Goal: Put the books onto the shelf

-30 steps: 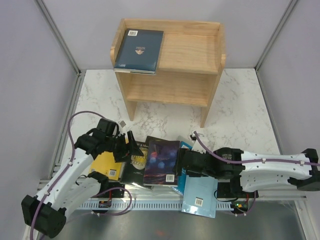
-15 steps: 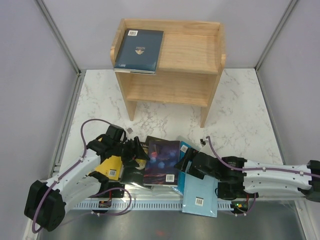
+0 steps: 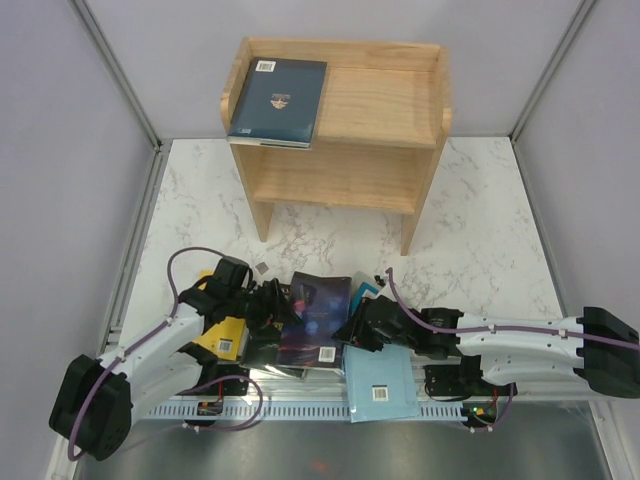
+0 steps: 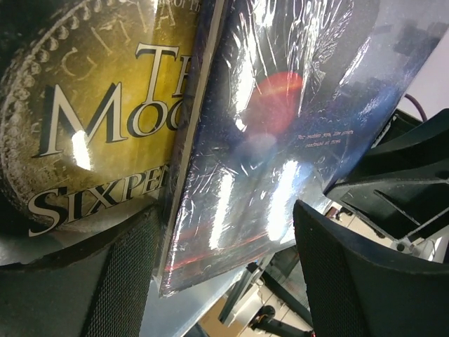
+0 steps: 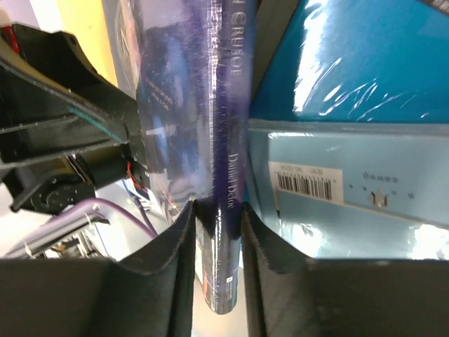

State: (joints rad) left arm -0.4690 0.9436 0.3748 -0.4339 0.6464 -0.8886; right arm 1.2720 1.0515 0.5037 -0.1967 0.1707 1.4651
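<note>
Where marble tabletop (image 3: 480, 235) meets grey walls (image 3: 60, 150), right gripper (image 5: 218, 232) pinching purple book (image 3: 318, 318), left gripper (image 4: 224, 274) agape.

Both arms, the left arm (image 3: 150, 352) and the right arm (image 3: 525, 345), wear glossy white shells between chunky black joint housings. A thin purple cable (image 3: 480, 326) trails along each. The left gripper's fingers (image 4: 130, 281) are matte black with finely dimpled pads. The right gripper's fingers (image 5: 165, 270) are smooth, curved and black.
</note>
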